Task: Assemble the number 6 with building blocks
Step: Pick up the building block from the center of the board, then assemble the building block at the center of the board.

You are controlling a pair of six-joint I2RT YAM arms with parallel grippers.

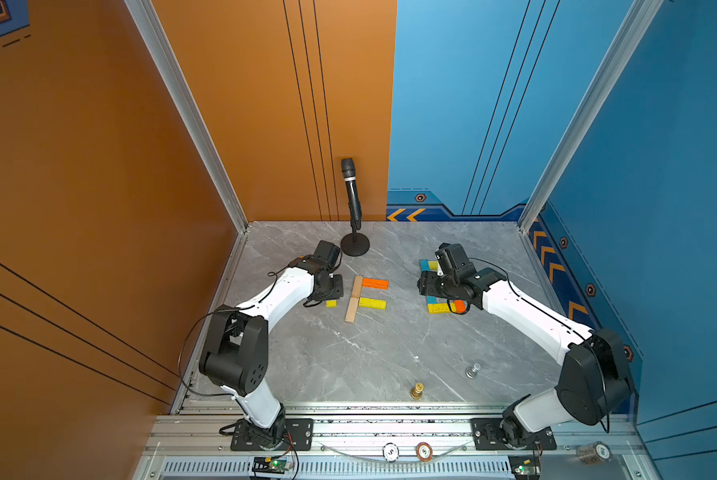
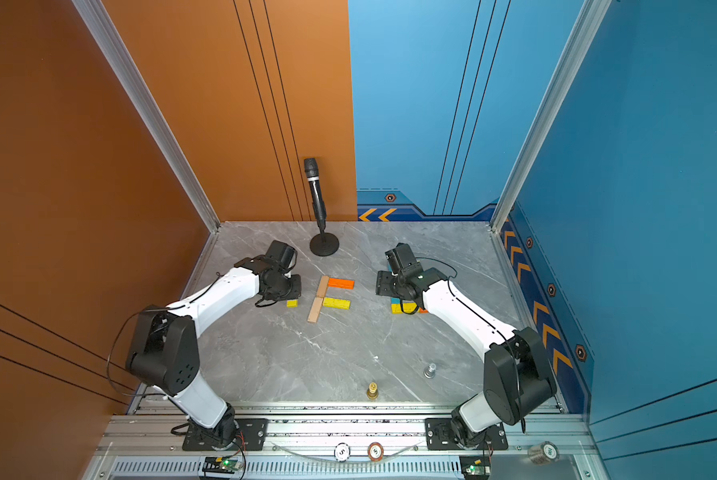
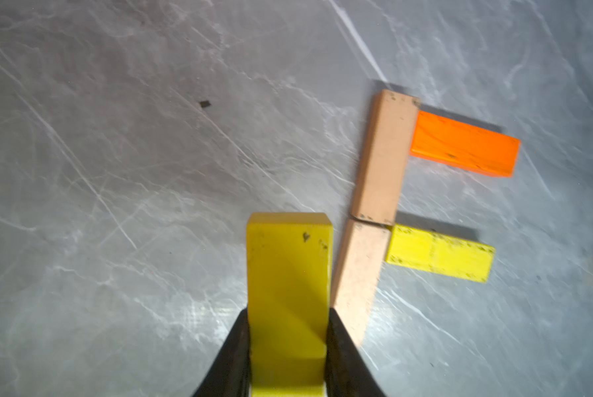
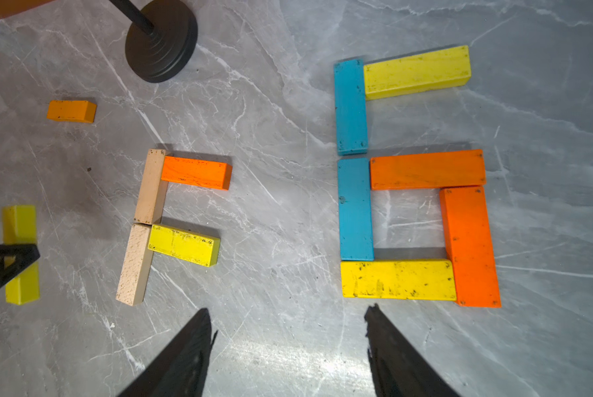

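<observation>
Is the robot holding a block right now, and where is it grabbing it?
Yes: the left gripper pinches a yellow block by its long sides, about halfway along. The right gripper is open, holding nothing.

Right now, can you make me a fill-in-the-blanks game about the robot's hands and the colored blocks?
1. The gripped block in the shut left gripper is painted ___.
2. The right gripper holds nothing; its jaws stand ___.
3. In the unfinished figure, the two end-to-end blocks are plain ___.
4. The finished six uses two orange, two yellow and two ___ blocks.

Missing words: yellow, open, tan, blue.
</observation>
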